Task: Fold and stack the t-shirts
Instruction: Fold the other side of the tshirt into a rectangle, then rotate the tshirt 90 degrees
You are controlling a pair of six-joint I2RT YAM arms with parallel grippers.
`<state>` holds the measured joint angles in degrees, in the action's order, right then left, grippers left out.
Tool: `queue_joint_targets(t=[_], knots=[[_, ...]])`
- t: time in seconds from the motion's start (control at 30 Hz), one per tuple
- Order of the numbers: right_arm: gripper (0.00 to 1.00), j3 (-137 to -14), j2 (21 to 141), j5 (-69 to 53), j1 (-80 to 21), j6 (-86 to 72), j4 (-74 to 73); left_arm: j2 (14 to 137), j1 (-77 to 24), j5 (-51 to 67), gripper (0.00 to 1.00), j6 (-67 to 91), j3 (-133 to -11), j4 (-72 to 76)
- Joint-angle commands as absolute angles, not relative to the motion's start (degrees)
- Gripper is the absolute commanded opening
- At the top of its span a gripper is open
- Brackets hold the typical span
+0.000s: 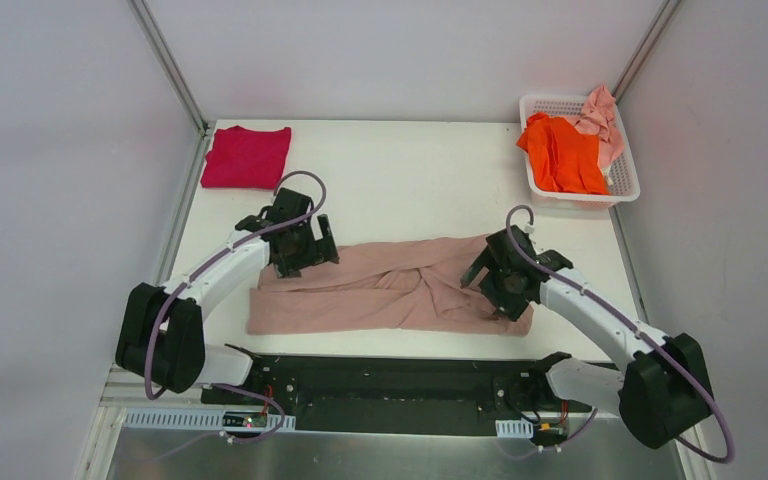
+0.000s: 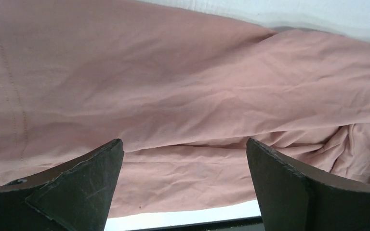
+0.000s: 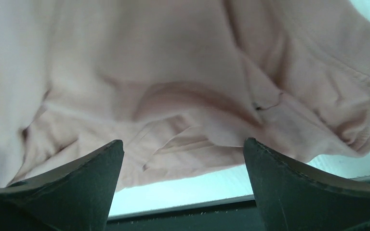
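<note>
The large dusty-pink shirt (image 1: 390, 290) lies in a long, wrinkled band across the near middle of the table (image 1: 410, 170), with parts of it folded over itself.

The left gripper (image 1: 308, 252) hangs over the shirt's far left corner. Its jaws are spread wide and hold nothing. In the left wrist view, creased pink cloth fills the space beyond its fingers (image 2: 84, 185), and a strip of bare table shows below the shirt's near edge.

The right gripper (image 1: 495, 283) is over the shirt's right end, also spread wide with nothing grasped. In the right wrist view, bunched folds and a hemmed edge lie beyond its fingers (image 3: 298, 192), with bare table below them. I cannot tell whether either gripper's fingertips touch the cloth.

A crimson shirt (image 1: 247, 157) lies folded flat at the far left corner of the table, well apart from both grippers. At the far right corner stands a white basket (image 1: 625, 188). It holds a crumpled orange shirt (image 1: 563, 155), and a pale pink shirt (image 1: 600, 118) is heaped at its far right side.
</note>
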<state>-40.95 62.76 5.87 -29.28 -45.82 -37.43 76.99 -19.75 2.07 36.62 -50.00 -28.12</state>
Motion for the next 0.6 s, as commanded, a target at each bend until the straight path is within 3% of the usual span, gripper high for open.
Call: queue_joint_targets(t=[0.0,0.37,0.57], knots=[[0.99,-39.00,68.07,7.26,-25.25,-51.64,-36.25,78.82,-20.30,0.64,0.99,35.97,-48.06,-28.79],[0.99,-44.48,87.80,8.99,-16.89,-46.31,-31.74,84.94,-19.34,-5.15,0.99,39.34,-43.91,-28.74],[0.99,-58.57,101.68,6.34,-15.77,-42.61,-28.88,82.77,-19.63,-0.10,0.99,44.93,-43.30,-27.91]])
